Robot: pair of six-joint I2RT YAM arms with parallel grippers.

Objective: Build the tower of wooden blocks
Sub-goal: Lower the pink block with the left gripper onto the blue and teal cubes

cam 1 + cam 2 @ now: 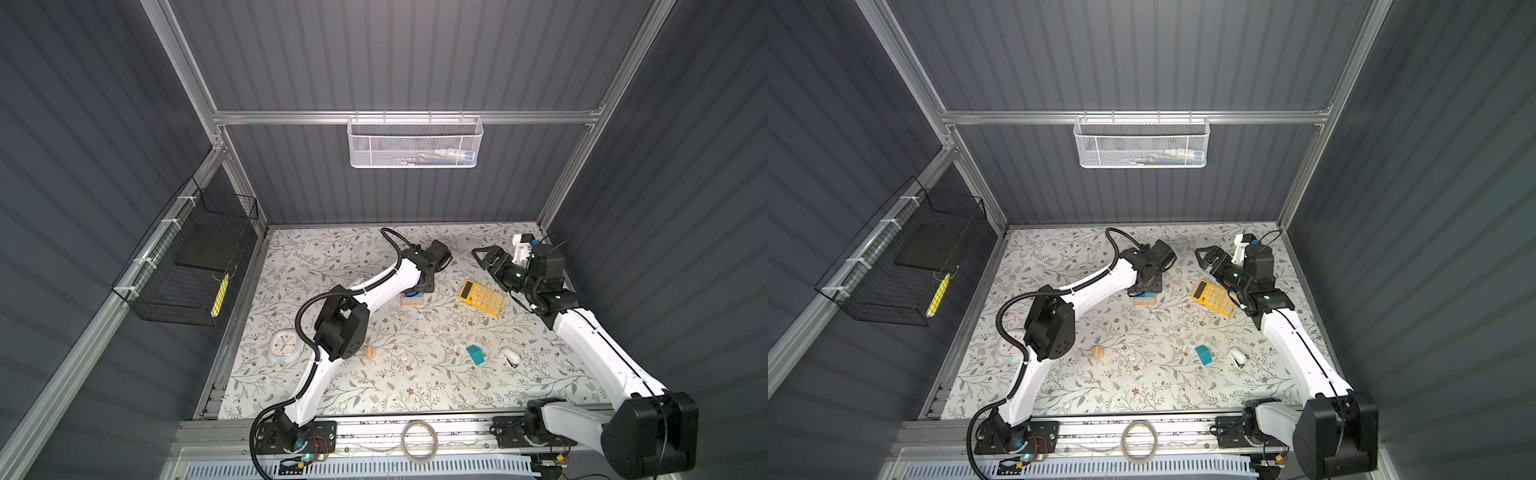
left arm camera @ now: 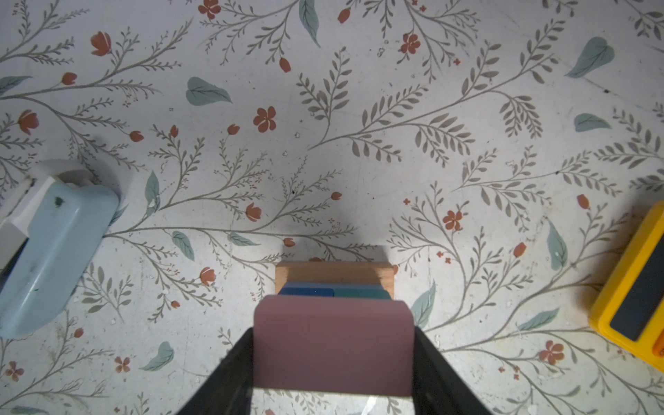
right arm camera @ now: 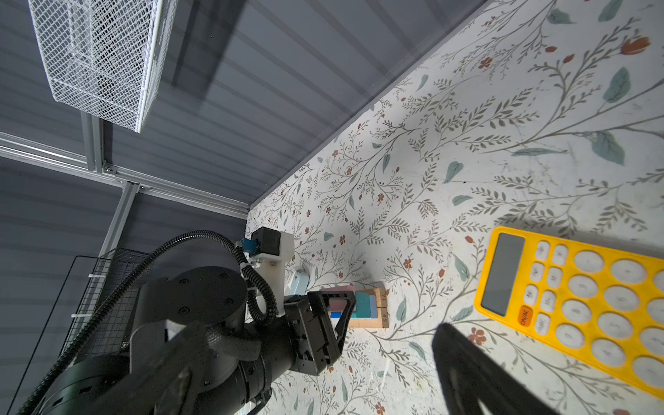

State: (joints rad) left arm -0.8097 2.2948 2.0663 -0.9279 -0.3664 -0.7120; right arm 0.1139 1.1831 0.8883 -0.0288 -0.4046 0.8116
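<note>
My left hand (image 2: 333,332) is grasping the dusty pink rounded wooden block (image 2: 332,354) by its sides, right over the wood block tower (image 3: 366,309). The tower stands on the flowered surface (image 1: 374,395) near the yellow plastic calculator (image 1: 482,297): a plain tan wooden base (image 2: 334,273) carrying a dark blue block (image 2: 305,290) and a teal block (image 2: 361,291). Whether the pink one touches them, I cannot tell. My right hand (image 1: 482,257) is released, well apart. I fear an off-centre release would tip it, or my spreading fingers would push the small blocks off.
</note>
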